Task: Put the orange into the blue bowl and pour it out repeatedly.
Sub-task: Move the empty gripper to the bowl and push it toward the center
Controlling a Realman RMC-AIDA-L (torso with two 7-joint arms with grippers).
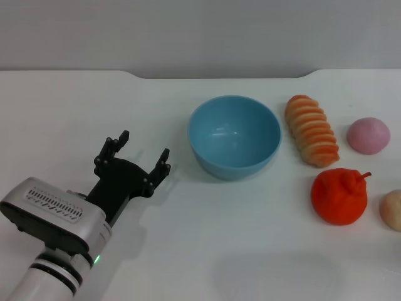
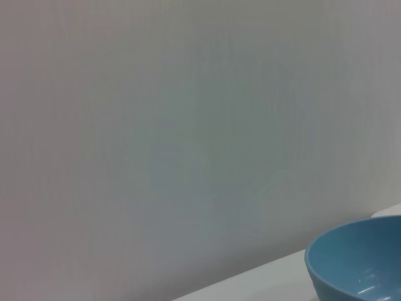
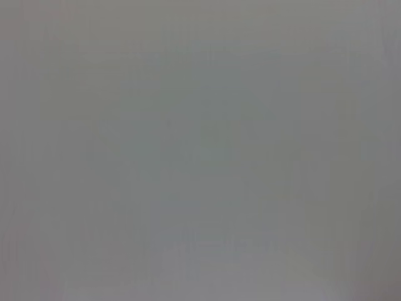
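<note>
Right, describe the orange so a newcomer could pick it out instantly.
Start at the blue bowl mid-table and go to the robot's right and nearer. The orange sits there, below the ridged loaf. It is the only bright red-orange, lumpy fruit with a stem.

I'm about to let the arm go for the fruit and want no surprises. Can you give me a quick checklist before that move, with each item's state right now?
1. Orange free to grasp, upright on the table, apart from its neighbours: ok.
2. Bowl upright and empty: ok.
3. Left hand open, holding nothing: ok.
4. Left hand near the orange: not ok; it sits left of the bowl, the orange right of it.
5. Right hand's position: cannot tell; it shows in no view.
6. Loaf stands close behind the orange: ok, but watch it.
</note>
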